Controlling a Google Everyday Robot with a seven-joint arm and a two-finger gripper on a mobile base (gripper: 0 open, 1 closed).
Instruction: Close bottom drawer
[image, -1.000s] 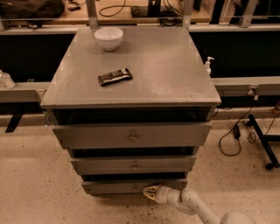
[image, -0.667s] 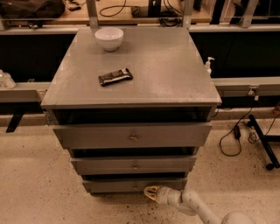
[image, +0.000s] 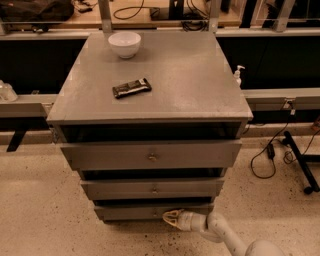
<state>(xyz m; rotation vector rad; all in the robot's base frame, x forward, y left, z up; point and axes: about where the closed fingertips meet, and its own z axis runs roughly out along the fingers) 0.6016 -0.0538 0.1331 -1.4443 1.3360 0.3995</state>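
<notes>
The grey cabinet has three drawers, all pulled out a little. The bottom drawer has the slimmest front and sits lowest, just above the floor. My gripper is low at the bottom centre, its pale fingertips against the drawer's front right of middle, just right of the knob. The white arm reaches in from the lower right.
Above are the middle drawer and the top drawer, each with a small brass knob. On the cabinet top lie a white bowl and a dark snack bar. Black cables and a stand leg lie at the right.
The gripper has stayed against the bottom drawer's front; nothing else has visibly moved.
</notes>
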